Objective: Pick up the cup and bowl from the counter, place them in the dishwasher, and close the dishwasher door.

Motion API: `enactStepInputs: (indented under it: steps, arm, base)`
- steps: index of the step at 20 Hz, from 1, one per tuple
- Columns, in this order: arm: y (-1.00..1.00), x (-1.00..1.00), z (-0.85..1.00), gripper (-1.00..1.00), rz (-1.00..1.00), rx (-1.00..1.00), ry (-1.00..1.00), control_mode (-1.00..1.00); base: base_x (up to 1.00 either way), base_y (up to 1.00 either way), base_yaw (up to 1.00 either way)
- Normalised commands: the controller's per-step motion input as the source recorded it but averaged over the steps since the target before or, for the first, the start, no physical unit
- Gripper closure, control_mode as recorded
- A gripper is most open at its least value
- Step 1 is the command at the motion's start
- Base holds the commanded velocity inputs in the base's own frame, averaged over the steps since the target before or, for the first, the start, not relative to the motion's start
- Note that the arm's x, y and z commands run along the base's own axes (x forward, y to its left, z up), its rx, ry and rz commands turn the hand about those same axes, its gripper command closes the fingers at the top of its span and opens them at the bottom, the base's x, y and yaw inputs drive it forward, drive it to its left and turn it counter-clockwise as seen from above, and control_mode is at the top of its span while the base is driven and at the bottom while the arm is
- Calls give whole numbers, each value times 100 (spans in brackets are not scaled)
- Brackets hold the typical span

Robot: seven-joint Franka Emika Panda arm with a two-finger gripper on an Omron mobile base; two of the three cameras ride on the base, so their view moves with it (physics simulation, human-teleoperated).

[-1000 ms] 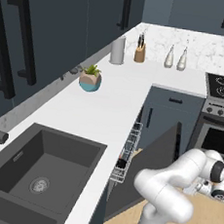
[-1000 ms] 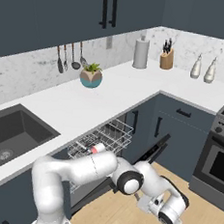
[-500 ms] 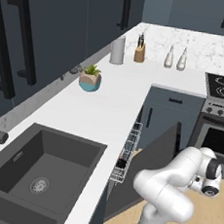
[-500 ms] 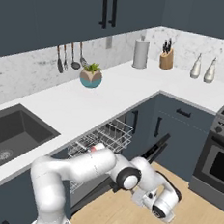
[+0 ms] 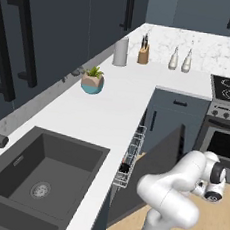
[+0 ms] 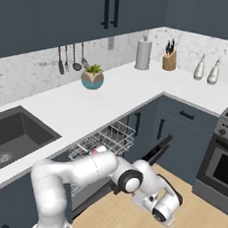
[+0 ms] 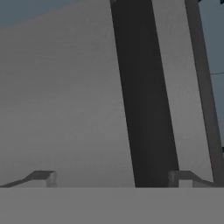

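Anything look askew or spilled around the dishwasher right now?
Nothing spilled. The dishwasher door hangs partly open with the rack pulled out, the cup sitting in it. The gripper is open, facing the door's bar handle.

White marbled surface (image 6: 138,91), L-shaped over dark cabinets; bearing a teal plant pot (image 6: 92,78), grey canister (image 6: 143,54), knife block (image 6: 169,59), two white bottles (image 6: 206,69).

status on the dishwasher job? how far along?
Loading looks done: the cup sits in the pulled-out rack; a dark item, likely the bowl, too. In hand: the open, empty gripper faces the dishwasher door at close range. Left: pushing the rack in, if needed, and shutting the door.
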Motion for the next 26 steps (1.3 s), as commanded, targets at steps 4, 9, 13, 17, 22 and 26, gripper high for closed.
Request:
enactStepInputs:
  steps: [4, 9, 13, 17, 22, 26]
  arm:
    - [100, 55, 24, -100, 0, 0, 0, -100]
    - [100, 61, 51, -100, 0, -7, -2, -100]
    - [100, 73, 70, -100, 0, -20, -4, -100]
    - [100, 83, 64, -100, 0, -25, -1, -100]
    - [100, 80, 37, -100, 0, -24, 0, -100]
    - [100, 71, 9, -100, 0, -21, 2, -100]
  base:
    - [0, 0, 0]
    - [0, 0, 0]
    - [0, 0, 0]
    - [0, 0, 0]
    - [0, 0, 0]
    - [0, 0, 0]
